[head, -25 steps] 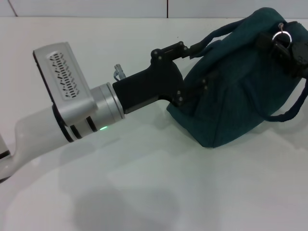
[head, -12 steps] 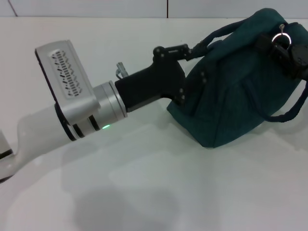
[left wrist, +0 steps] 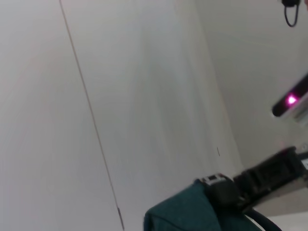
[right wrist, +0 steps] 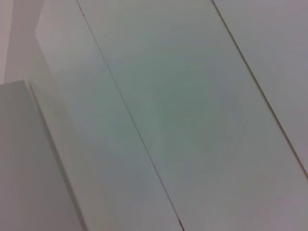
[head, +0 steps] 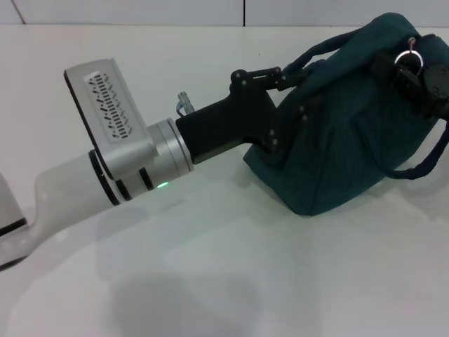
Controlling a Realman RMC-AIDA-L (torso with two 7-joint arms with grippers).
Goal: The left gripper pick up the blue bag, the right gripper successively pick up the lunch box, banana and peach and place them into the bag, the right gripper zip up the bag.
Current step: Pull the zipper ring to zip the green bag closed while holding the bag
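Observation:
The blue bag point(head: 344, 140) lies bulging on the white table at the right of the head view, its top closed over. My left gripper point(head: 297, 90), black on a silver arm with a green light, reaches in from the left and is closing on the fabric at the bag's left end, just below a loop handle point(head: 316, 49). At the bag's top right my right gripper point(head: 415, 74) is shut on the metal ring zipper pull point(head: 409, 55). The left wrist view shows a corner of the bag point(left wrist: 183, 214) and the right gripper point(left wrist: 257, 180). Lunch box, banana and peach are hidden.
White table point(head: 224, 281) stretches in front of the bag and the left arm. A white panelled wall point(head: 140, 10) runs along the back. The right wrist view shows only white panels point(right wrist: 192, 96).
My left arm has shifted to the right and slightly up, pressing its gripper further against the bag's left end. The ring pull has edged a little to the left. The bag's base stays put.

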